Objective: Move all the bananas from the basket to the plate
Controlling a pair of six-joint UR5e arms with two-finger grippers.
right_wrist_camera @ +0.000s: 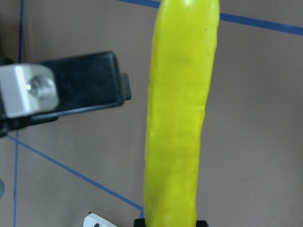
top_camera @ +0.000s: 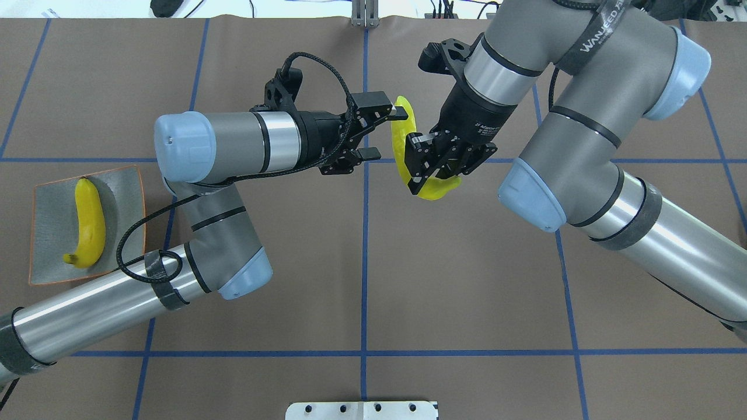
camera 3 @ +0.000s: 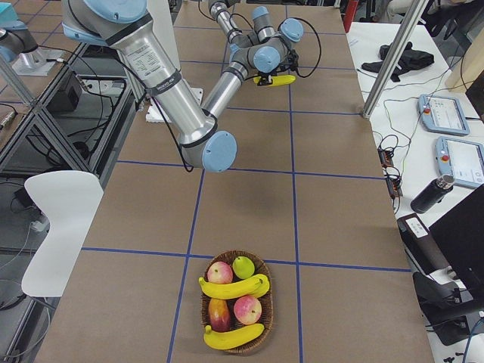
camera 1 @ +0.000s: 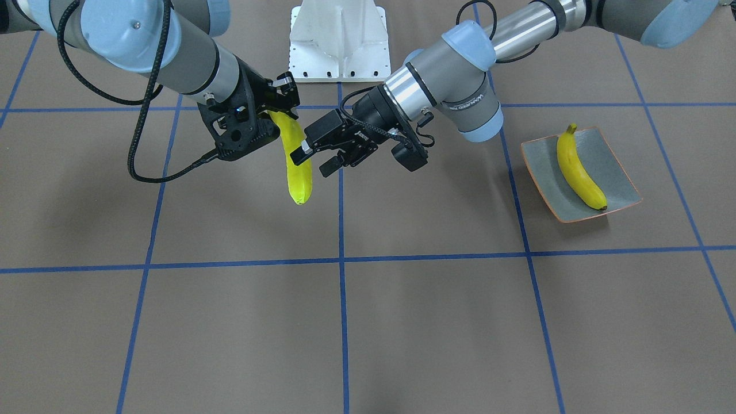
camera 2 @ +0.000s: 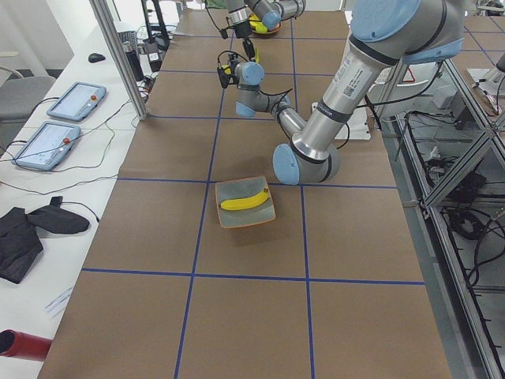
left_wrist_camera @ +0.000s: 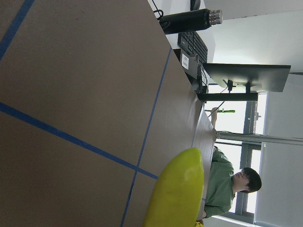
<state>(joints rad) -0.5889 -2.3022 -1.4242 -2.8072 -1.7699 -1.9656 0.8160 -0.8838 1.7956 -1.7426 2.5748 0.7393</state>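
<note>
My right gripper (top_camera: 420, 166) (camera 1: 280, 115) is shut on one end of a lemon-yellow banana (top_camera: 404, 143) (camera 1: 298, 164) and holds it in the air over the table's middle. The banana fills the right wrist view (right_wrist_camera: 182, 118). Its free end shows in the left wrist view (left_wrist_camera: 177, 194). My left gripper (top_camera: 379, 133) (camera 1: 310, 164) is open, right beside this banana, one finger (right_wrist_camera: 80, 90) next to it. A golden banana (top_camera: 90, 221) (camera 1: 578, 169) lies on the grey-green plate (top_camera: 49, 210) (camera 1: 612, 167). Two more bananas (camera 3: 234, 287) lie in the basket (camera 3: 270, 310).
The basket stands at the table's end on my right, and also holds apples (camera 3: 220, 272) and other fruit. The white robot base (camera 1: 339, 40) is at the table's edge between the arms. Blue tape lines cross the brown table.
</note>
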